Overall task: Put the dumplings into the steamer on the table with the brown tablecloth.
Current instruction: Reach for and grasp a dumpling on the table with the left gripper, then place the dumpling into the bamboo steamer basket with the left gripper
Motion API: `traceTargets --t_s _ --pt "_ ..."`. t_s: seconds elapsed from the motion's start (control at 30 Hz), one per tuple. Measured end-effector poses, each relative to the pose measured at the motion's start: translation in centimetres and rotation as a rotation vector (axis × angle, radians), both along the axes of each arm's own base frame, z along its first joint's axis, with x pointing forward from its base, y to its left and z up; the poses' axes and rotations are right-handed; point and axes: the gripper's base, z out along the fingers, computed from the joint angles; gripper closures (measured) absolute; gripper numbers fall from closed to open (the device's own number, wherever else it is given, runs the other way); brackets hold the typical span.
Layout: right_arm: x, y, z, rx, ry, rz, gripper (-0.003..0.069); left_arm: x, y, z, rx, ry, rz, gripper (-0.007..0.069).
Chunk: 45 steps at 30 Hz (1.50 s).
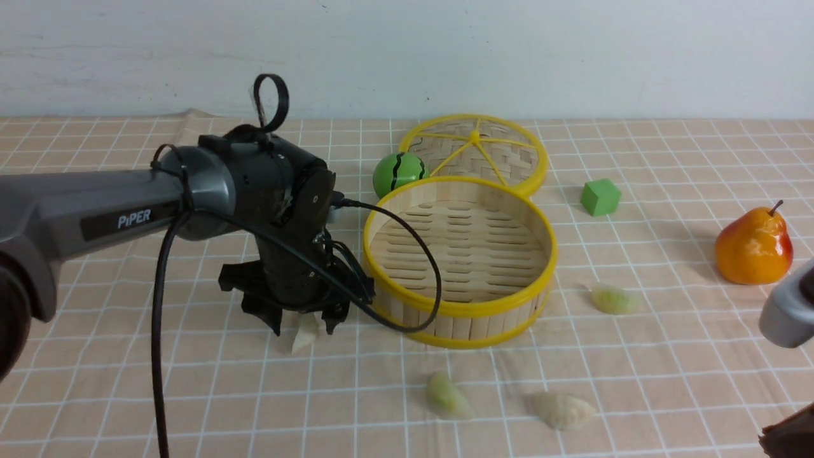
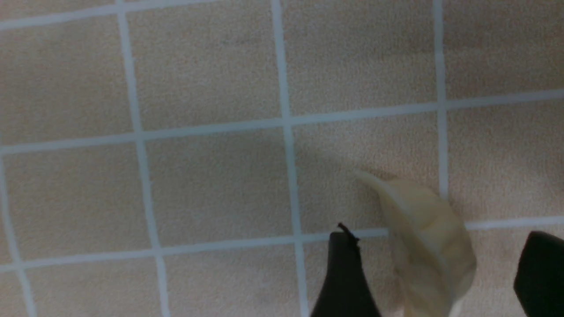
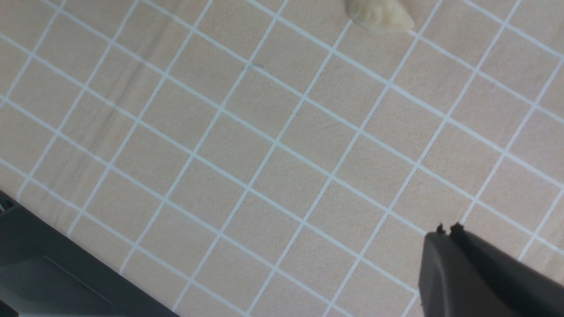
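Our black left claw (image 1: pixel 304 324) hangs with fingers apart around a cream-white crescent dumpling (image 1: pixel 305 333) — down at eight o'clock from the round yellow-rimmed bamboo steamer (image 1: pixel 461 245). Our black right claw (image 3: pixel 449 231) is closed.

Right gripper (image 1: pixel 766 434) cut off, front view.

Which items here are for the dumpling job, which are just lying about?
Job:
- four dumplings
- steamer
- tablecloth
- left gripper, open around one dumpling

Lying about:
- woven lid
- green striped ball
- green block
- pear
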Motion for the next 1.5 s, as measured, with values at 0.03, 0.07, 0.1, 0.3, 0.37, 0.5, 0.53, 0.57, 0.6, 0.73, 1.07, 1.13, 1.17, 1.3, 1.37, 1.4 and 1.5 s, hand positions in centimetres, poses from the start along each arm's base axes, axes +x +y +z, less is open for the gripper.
traceTargets --t_s 0.03,0.07,0.1,0.3,0.37,0.5,0.53,0.57,0.6,0.73,1.07,1.13,1.17,1.3,1.37,1.4,1.5 --pt "0.0 0.0 0.0 0.0 -0.001 0.0 0.0656 0.1 -0.1 -0.3 0.0 0.003 -0.001 0.0176" --pt "0.0 0.0 0.0 0.0 -0.001 0.0 0.0655 0.1 -0.1 -0.6 -0.001 0.005 -0.001 0.0217" --pt "0.0 0.0 0.0 0.0 -0.001 0.0 0.0655 0.2 -0.1 -0.8 -0.004 0.01 0.003 0.0252" --pt "0.0 0.0 -0.1 0.0 -0.001 -0.001 0.0648 0.2 0.1 0.5 0.031 0.015 -0.012 0.0431" --pt "0.0 0.0 -0.2 0.0 -0.001 -0.002 0.0646 0.3 -0.3 2.9 0.036 -0.016 -0.045 0.0428" --pt "0.2 0.0 -0.3 0.006 -0.016 -0.006 0.0645 -0.1 -3.5 9.8 -0.027 -0.178 -0.148 0.0428" --pt "0.2 0.0 -0.3 0.006 -0.018 -0.007 0.0645 -0.2 -4.6 11.3 -0.049 -0.223 -0.175 0.0428" --pt "0.2 0.1 -0.4 0.008 -0.023 -0.008 0.0645 -0.6 -6.2 12.6 -0.075 -0.266 -0.213 0.0428" --pt "0.2 0.1 -0.4 0.009 -0.024 -0.008 0.0645 -0.7 -6.4 12.8 -0.08 -0.273 -0.218 0.0428" --pt "0.3 0.1 -0.3 0.015 -0.028 -0.01 0.0641 -0.5 -11.4 14.0 -0.16 -0.348 -0.29 0.0428" --pt "0.0 0.3 -0.4 0.034 0.006 -0.005 0.0627 5.1 -15.8 4.1 -0.137 -0.269 -0.205 0.0428" --pt "0.0 0.3 -0.4 0.034 0.006 -0.005 0.0627 5.4 -16.0 3.6 -0.138 -0.271 -0.204 0.0427" --pt "0.0 0.3 -0.4 0.034 0.006 -0.005 0.0626 5.5 -16.1 3.2 -0.133 -0.27 -0.203 0.0416" --pt "0.0 0.3 -0.4 0.036 0.006 -0.005 0.062 5.7 -16.0 3.1 -0.113 -0.283 -0.205 0.0293" --pt "0.0 0.3 -0.4 0.038 0.007 -0.006 0.0619 5.7 -16.0 3.3 -0.111 -0.283 -0.204 0.0241" --pt "0.0 0.3 -0.4 0.04 0.008 -0.006 0.0617 5.6 -15.9 4.0 -0.115 -0.286 -0.201 0.0184" --pt "0.0 0.3 -0.3 0.044 0.004 -0.007 0.0617 4.9 -15.4 6.5 -0.136 -0.292 -0.191 0.0092"
